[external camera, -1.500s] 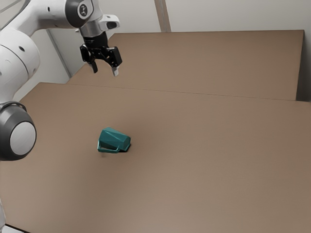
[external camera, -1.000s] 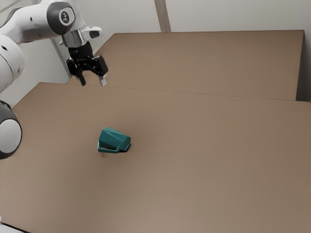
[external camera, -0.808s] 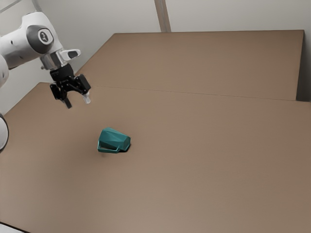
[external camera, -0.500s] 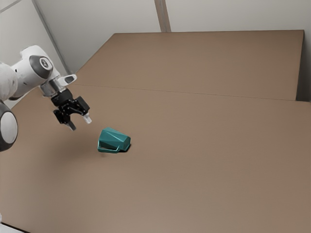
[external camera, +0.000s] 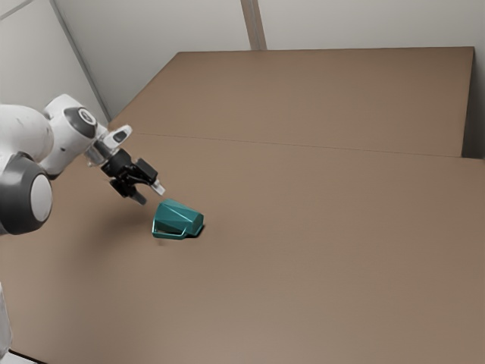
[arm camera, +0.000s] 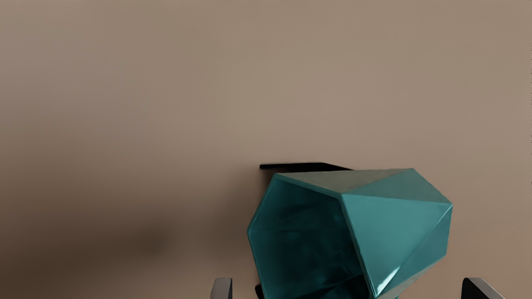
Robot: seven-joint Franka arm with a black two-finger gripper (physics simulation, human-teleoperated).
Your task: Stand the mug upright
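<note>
Pale grey walls (external camera: pixel 364 23) stand behind a broad, plain brown tabletop (external camera: pixel 318 250) in the exterior view. On it lies a teal, faceted mug (external camera: pixel 179 218), tipped over on its side, its angular teal handle (external camera: pixel 170 237) low along the near side. Beyond the mug, toward the exterior view's left, a white and grey jointed arm (external camera: pixel 26 133) reaches in. Its black two-finger gripper (external camera: pixel 150 195) slants down just beside the mug, on the exterior view's left of it and a little above. The fingers (external camera: pixel 158 188) are spread apart and clamped on nothing.

From the wrist view, the mug's dark, many-sided mouth (arm camera: pixel 305 232) gapes sideways, with a thin black shadow (arm camera: pixel 307 167) along one flank of its body. The fingertips stand wide, with the mug's body ahead of the gap and neither tip pressing on it.

So the upright pose isn't there as things lie. What is left, I judge, is getting a firm hold on the mug, turning its mouth to face up, seating it on its base and letting go.
</note>
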